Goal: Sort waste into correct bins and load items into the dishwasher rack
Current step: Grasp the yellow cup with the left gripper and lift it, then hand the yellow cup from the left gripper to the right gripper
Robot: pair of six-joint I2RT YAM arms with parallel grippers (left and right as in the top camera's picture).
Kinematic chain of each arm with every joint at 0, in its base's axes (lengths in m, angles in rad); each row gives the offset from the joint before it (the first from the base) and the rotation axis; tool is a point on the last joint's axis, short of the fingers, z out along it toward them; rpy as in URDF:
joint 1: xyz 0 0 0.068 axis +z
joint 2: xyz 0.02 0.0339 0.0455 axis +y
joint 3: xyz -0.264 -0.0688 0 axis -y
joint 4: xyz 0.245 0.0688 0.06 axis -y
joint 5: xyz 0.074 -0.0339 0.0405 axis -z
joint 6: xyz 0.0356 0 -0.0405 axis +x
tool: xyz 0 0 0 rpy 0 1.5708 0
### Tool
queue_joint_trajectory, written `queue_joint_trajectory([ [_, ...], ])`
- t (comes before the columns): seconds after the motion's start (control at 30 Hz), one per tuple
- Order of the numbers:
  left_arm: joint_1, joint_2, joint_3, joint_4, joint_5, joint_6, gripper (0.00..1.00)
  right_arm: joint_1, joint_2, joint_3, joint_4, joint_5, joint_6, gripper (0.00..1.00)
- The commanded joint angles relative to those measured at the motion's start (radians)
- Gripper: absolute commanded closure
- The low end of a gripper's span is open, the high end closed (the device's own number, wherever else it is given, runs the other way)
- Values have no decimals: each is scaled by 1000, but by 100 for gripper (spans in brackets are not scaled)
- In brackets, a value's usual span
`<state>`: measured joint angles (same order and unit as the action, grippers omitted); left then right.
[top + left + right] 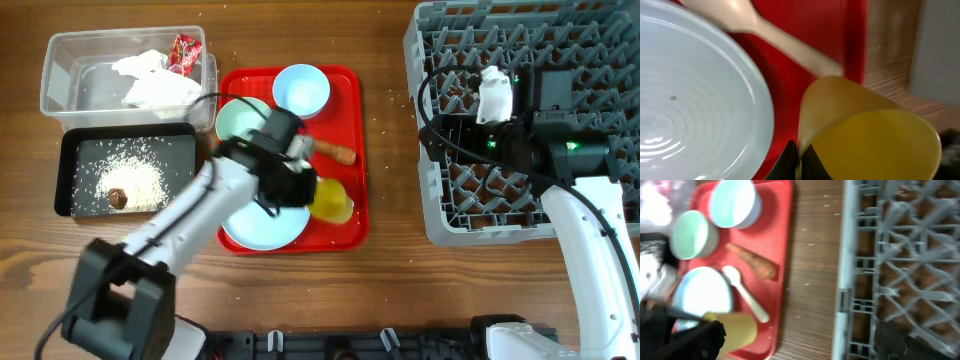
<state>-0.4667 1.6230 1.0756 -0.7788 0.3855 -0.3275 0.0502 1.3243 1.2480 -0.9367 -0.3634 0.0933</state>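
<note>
Two grippers: I saw left gripper (799,161) clenched on yellow cup (875,145), right gripper (800,347) released; red wrapper (184,52) print was unreadably small.

The left arm (185,212) and right arm (590,235) share smooth white links with chunky black joints. Thin black cables (422,105) loop beside the right one, which carries a white housing (494,92) and small green lights (572,147).

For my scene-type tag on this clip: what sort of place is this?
Probably a staged dish-clearing workbench, not a home kitchen: a wooden table holds a large grey plastic dishwasher rack, a loaded flat red serving tray and a clear rectangular plastic waste tub.
</note>
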Motion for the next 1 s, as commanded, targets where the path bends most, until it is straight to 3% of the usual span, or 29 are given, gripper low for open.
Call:
queue_joint_trajectory([
  [0.0,196,-66,35,56,433,36,96,-4,9,8,26,-239,-19,2],
  [0.13,395,-70,35,169,871,35,96,-4,10,6,117,-526,-45,1],
  [0.27,463,-70,35,296,1172,31,96,24,15,0,283,-733,-40,1],
  [0.7,393,-71,35,320,1191,32,96,245,166,0,547,-760,-11,1],
  [0.9,380,-71,35,346,1191,31,96,313,175,0,566,-760,-11,17],
  [0.97,380,-71,35,346,1191,31,96,317,175,0,553,-760,-13,17],
])
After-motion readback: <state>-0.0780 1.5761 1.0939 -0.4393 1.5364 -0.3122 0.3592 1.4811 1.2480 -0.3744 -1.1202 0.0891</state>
